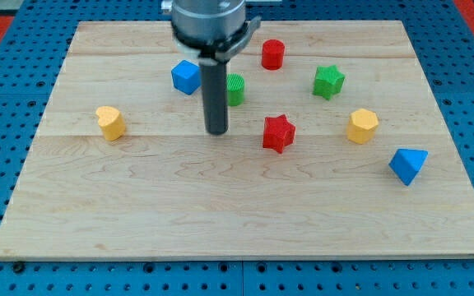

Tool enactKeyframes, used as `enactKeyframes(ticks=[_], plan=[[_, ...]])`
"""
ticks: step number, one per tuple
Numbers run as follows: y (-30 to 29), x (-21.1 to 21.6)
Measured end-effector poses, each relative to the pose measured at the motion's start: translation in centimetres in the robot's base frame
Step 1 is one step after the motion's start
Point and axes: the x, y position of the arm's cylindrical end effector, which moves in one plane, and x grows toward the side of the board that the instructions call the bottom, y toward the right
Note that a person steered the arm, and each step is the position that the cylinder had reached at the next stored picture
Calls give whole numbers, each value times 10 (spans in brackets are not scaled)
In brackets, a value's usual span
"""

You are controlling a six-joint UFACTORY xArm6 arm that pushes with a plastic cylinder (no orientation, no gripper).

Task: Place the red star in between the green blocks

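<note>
The red star (278, 132) lies on the wooden board right of centre. A green round block (234, 89) stands above and left of it, partly hidden by my rod. A green star (328, 81) lies above and right of the red star. My tip (216, 131) rests on the board left of the red star, about a block's width away, and just below the green round block.
A blue cube (186, 76) sits left of the rod. A red cylinder (272, 54) is near the view's top. A yellow block (110, 122) lies at the left, a yellow hexagonal block (362, 126) and a blue triangular block (407, 165) at the right.
</note>
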Motion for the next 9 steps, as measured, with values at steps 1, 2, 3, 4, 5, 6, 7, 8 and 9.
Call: enactKeyframes(ticks=[1, 2, 3, 4, 5, 6, 7, 8, 9], plan=[[18, 16], [35, 21], [75, 18], [87, 10], [109, 15], [131, 14], [134, 8], [132, 4], [126, 13]])
